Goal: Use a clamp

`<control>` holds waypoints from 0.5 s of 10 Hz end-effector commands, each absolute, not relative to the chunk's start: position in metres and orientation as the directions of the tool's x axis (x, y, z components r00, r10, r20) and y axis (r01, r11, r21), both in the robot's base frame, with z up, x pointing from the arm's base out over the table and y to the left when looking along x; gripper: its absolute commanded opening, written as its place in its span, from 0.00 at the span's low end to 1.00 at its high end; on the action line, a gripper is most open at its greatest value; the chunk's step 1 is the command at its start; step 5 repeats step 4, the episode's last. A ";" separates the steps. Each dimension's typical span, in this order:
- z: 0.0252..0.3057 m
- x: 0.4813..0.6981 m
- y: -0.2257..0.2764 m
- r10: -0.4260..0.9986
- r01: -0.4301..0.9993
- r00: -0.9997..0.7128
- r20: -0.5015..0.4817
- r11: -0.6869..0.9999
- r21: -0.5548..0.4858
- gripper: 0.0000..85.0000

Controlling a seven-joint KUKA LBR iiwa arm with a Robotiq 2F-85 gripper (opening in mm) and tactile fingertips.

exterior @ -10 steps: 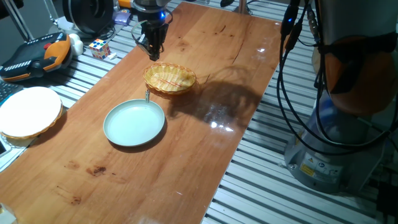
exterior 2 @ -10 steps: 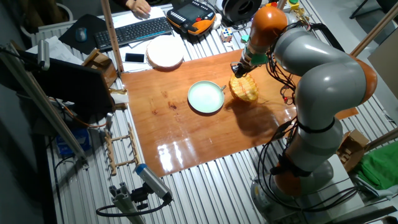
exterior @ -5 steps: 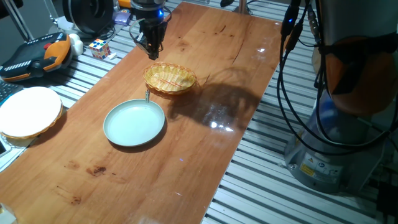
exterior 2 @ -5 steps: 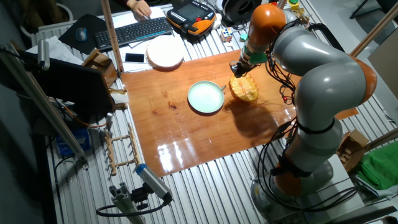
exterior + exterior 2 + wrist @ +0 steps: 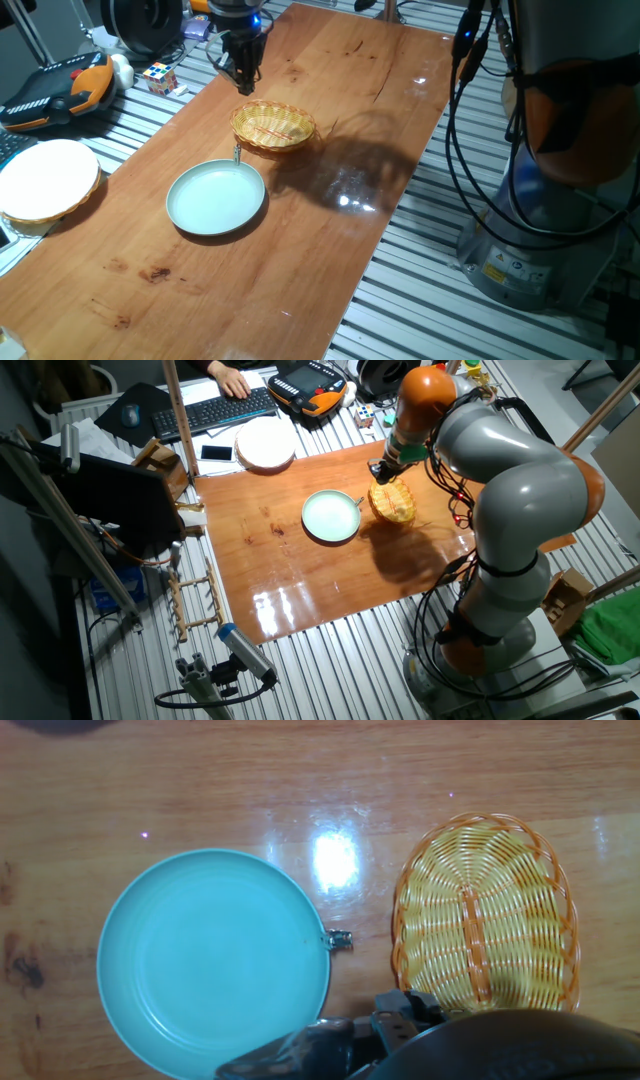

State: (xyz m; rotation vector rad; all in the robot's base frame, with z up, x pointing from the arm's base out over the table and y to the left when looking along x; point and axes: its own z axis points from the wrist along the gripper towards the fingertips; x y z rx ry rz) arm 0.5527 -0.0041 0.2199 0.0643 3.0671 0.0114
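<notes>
A: Where is the clamp (image 5: pixel 337 939) found?

B: In the hand view it is seen just right of centre, as a small grey metal piece touching the right rim of the light-blue plate (image 5: pixel 120 930), in the gap between the plate and the wicker basket (image 5: pixel 487 905). In one fixed view the clamp (image 5: pixel 237 154) appears as a slim dark sliver at the plate's (image 5: pixel 190 222) upper edge, just below the left end of the basket (image 5: pixel 273 126).

A: And the gripper?

B: The gripper (image 5: pixel 244 82) is held above the table (image 5: pixel 330 240) in the upper left of that view, higher in the frame than the basket and apart from the clamp. In the other fixed view the gripper (image 5: pixel 385 470) is seen at upper centre, just above the basket (image 5: pixel 393 504). Nothing is seen between its fingers; they are fully shut.

A: What else is shown?

B: A round white dish (image 5: pixel 45 175) is placed at the left edge, and a colour cube (image 5: pixel 160 75) lies in the upper left.
</notes>
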 end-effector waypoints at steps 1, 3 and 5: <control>0.220 0.553 -0.004 0.040 0.039 -0.996 -0.074 0.999 0.006 0.01; 0.220 0.553 -0.005 0.036 0.036 -0.997 -0.074 0.999 0.001 0.01; 0.220 0.553 -0.005 0.035 0.035 -0.997 -0.072 0.999 0.001 0.01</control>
